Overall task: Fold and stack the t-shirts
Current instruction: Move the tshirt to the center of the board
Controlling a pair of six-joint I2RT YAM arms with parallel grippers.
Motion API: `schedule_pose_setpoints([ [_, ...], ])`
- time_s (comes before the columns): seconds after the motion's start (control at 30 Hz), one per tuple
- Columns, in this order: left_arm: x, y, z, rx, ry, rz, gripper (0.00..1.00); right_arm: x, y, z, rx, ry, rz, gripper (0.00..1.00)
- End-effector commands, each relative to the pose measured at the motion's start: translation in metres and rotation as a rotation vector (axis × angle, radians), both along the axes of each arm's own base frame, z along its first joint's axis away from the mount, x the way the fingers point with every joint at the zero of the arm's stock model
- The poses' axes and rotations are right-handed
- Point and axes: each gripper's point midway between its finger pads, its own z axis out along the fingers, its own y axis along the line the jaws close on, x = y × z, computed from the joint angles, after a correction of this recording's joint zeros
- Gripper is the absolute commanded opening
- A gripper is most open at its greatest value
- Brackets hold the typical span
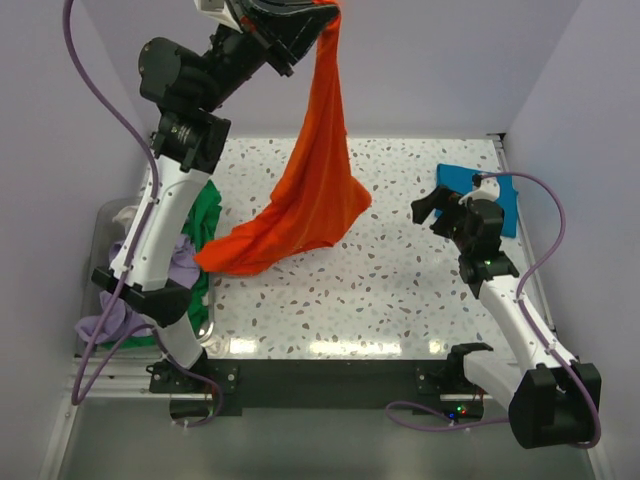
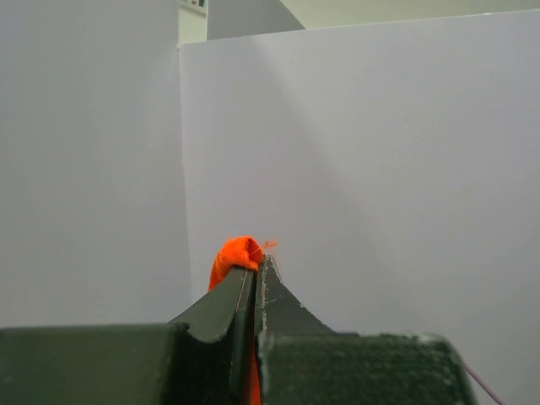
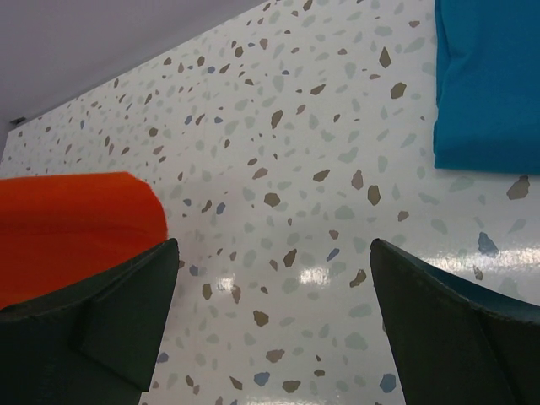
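My left gripper (image 1: 322, 8) is raised high at the top of the view, shut on a pinch of the orange t-shirt (image 1: 312, 190); a nub of that orange cloth (image 2: 234, 253) pokes past my shut fingertips. The shirt hangs down and its lower part rests on the speckled table (image 1: 400, 290). My right gripper (image 1: 425, 208) is open and empty above the table, right of the shirt's hem (image 3: 72, 224). A folded teal-blue t-shirt (image 1: 485, 190) lies at the right edge, also seen in the right wrist view (image 3: 488, 84).
A pile of green (image 1: 205, 215), lavender (image 1: 110, 322) and whitish (image 1: 125, 215) t-shirts sits in a bin at the table's left side. White walls enclose the back and both sides.
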Motion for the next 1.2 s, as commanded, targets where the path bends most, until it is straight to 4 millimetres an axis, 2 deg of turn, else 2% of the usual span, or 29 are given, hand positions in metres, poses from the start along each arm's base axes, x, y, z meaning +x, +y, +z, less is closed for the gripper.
schedule_pose_setpoints([
  [0.0,-0.038,0.012,0.04,-0.098,-0.146,-0.046,0.0,0.005,-0.002,0.02,-0.016,-0.042,-0.008,0.99],
  [0.07,-0.033,0.011,0.034,-0.092,-0.133,-0.037,0.0,0.005,-0.002,0.02,-0.017,-0.044,-0.005,0.99],
  [0.1,-0.02,0.005,0.019,-0.075,-0.098,-0.029,0.0,0.005,-0.001,0.02,-0.015,-0.042,-0.002,0.99],
  [0.17,-0.011,0.005,0.006,-0.053,-0.08,0.01,0.0,0.004,0.0,0.019,-0.014,-0.041,0.0,0.99],
  [0.2,0.011,-0.002,-0.023,-0.019,-0.006,0.042,0.0,0.004,-0.001,0.018,-0.014,-0.041,-0.001,0.99],
  [0.23,0.021,-0.001,-0.037,-0.005,0.023,0.075,0.0,0.004,-0.001,0.016,-0.016,-0.035,-0.001,0.99],
  [0.27,0.039,-0.003,-0.073,0.04,0.078,0.132,0.0,0.004,0.0,0.015,-0.014,-0.034,0.0,0.99],
  [0.33,0.069,0.014,-0.11,0.041,0.167,0.296,0.0,0.004,0.001,0.011,-0.007,-0.028,0.006,0.99],
  [0.37,0.074,0.026,-0.123,0.051,0.18,0.372,0.0,0.004,0.002,0.011,-0.005,-0.027,0.01,0.99],
  [0.4,0.098,0.038,-0.178,0.087,0.299,0.491,0.0,0.004,0.003,0.009,-0.001,-0.024,0.014,0.99],
  [0.43,0.106,0.049,-0.204,0.107,0.349,0.558,0.01,0.005,0.003,0.007,0.002,-0.017,0.016,0.99],
  [0.47,0.106,0.062,-0.252,0.158,0.421,0.623,0.04,0.005,0.004,0.003,0.005,-0.014,0.018,0.99],
  [0.5,0.109,0.079,-0.278,0.166,0.472,0.714,0.1,0.006,0.004,0.0,0.006,-0.006,0.017,0.99],
  [0.53,0.107,0.088,-0.303,0.19,0.511,0.755,0.21,0.006,0.005,-0.002,0.006,-0.001,0.02,0.99],
  [0.57,0.1,0.105,-0.345,0.226,0.571,0.821,0.26,0.008,0.006,-0.008,0.009,0.015,0.024,0.99],
  [0.6,0.095,0.111,-0.365,0.242,0.599,0.839,0.32,0.01,0.007,-0.011,0.011,0.023,0.026,0.99],
  [0.63,0.09,0.115,-0.382,0.259,0.624,0.852,0.47,0.011,0.007,-0.015,0.013,0.032,0.025,0.99],
  [0.67,0.082,0.121,-0.411,0.299,0.666,0.861,0.54,0.015,0.008,-0.023,0.007,0.056,0.026,0.99],
  [0.73,0.076,0.124,-0.433,0.334,0.704,0.864,0.69,0.019,0.007,-0.033,0.003,0.085,0.022,0.99],
  [0.77,0.071,0.126,-0.453,0.362,0.738,0.866,0.71,0.022,0.008,-0.034,0.003,0.093,0.028,0.99],
  [0.83,0.067,0.126,-0.468,0.387,0.755,0.854,0.75,0.027,0.01,-0.049,0.0,0.137,0.037,0.98],
  [0.87,0.065,0.127,-0.48,0.402,0.767,0.855,0.76,0.03,0.012,-0.05,-0.005,0.141,0.041,0.98],
  [0.9,0.065,0.128,-0.485,0.41,0.771,0.864,0.76,0.032,0.011,-0.06,-0.012,0.171,0.039,0.98],
  [1.03,0.071,0.127,-0.504,0.469,0.794,0.875,0.77,0.041,0.012,-0.069,-0.033,0.205,0.037,0.96],
  [1.17,0.078,0.124,-0.531,0.532,0.837,0.87,0.77,0.042,0.016,-0.074,-0.078,0.237,0.029,0.95],
])
